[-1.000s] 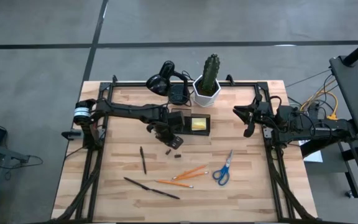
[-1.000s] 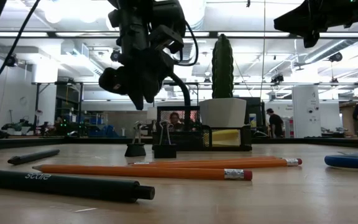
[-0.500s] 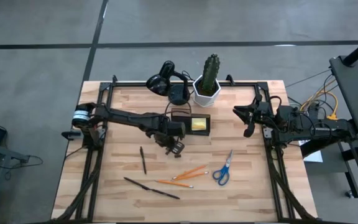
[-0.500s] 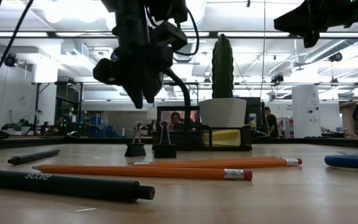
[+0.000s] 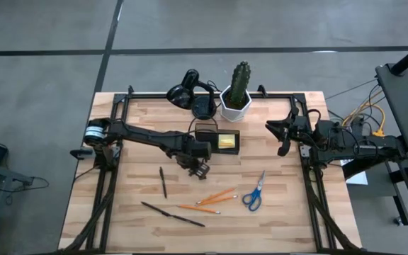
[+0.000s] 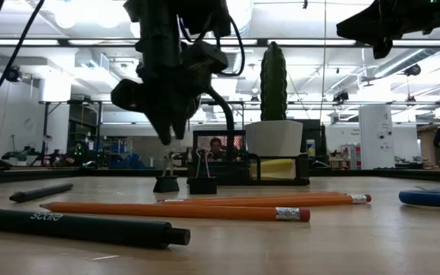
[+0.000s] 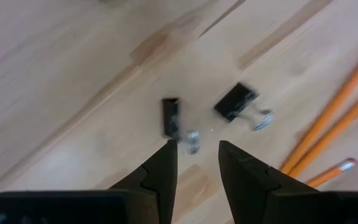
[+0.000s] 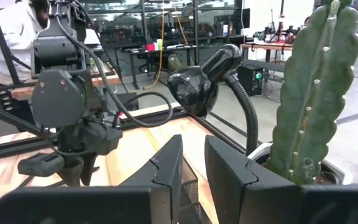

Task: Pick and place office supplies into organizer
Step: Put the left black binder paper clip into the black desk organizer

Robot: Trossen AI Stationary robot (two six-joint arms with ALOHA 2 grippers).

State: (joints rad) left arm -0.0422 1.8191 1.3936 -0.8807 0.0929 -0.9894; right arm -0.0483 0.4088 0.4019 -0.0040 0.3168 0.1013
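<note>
Left gripper [image 7: 194,163] hanging above two small black binder clips [image 7: 235,102] on the wooden table [image 5: 289,212], fingers apart and empty, black mesh organizer tray [image 5: 217,139] just beyond, yellow sticky pad [image 5: 226,142] inside, right gripper [image 5: 280,136] waiting at the table's right edge, narrow gap between fingers, holding nothing

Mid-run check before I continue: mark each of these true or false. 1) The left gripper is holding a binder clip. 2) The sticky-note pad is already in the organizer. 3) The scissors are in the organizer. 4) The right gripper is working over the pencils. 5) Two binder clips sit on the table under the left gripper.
1) False: the left gripper is open and empty, above the binder clips.
2) True: the sticky-note pad lies in the organizer.
3) False: the scissors lie on the table.
4) False: the right gripper waits at the table's right side, away from the pencils.
5) True.
</note>
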